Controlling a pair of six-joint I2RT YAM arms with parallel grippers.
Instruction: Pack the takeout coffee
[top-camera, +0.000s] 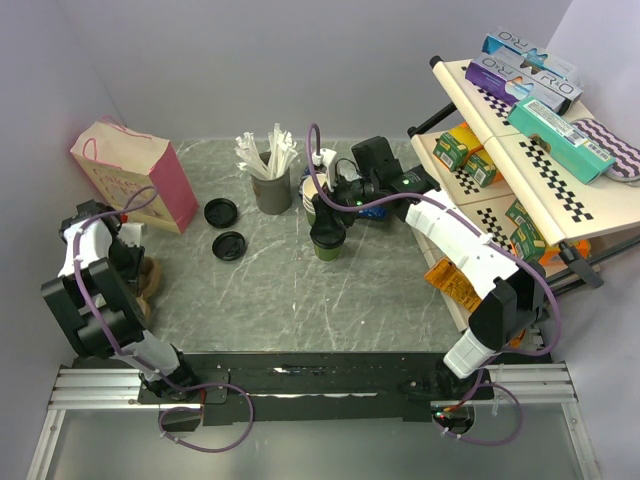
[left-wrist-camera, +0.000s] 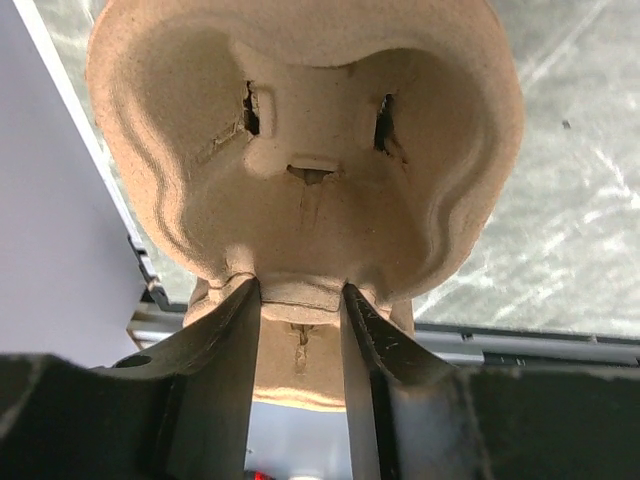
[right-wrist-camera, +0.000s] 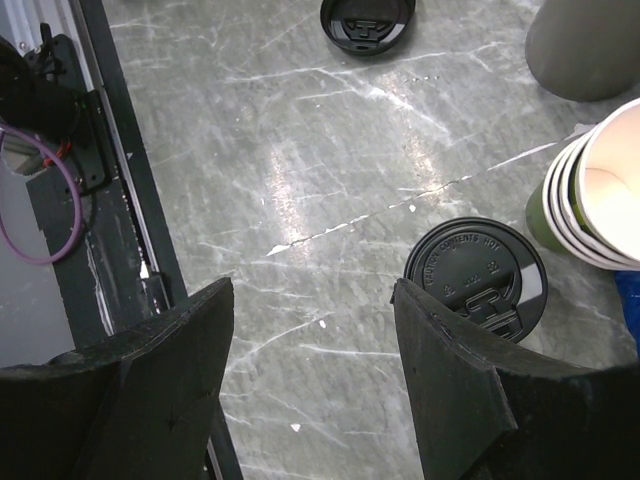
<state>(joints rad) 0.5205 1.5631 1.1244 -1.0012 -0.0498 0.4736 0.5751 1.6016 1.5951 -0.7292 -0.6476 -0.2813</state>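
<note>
The takeout coffee, a dark green cup with a black lid, stands mid-table. In the right wrist view it sits just right of my right finger, outside the jaws. My right gripper is open and empty, hovering above the table beside the cup. My left gripper is shut on the edge of a brown pulp cup carrier, holding it at the table's left edge.
A stack of cream paper cups stands right behind the coffee. A grey holder of stirrers, two loose black lids, a pink paper bag and a stocked shelf rack surround the work area.
</note>
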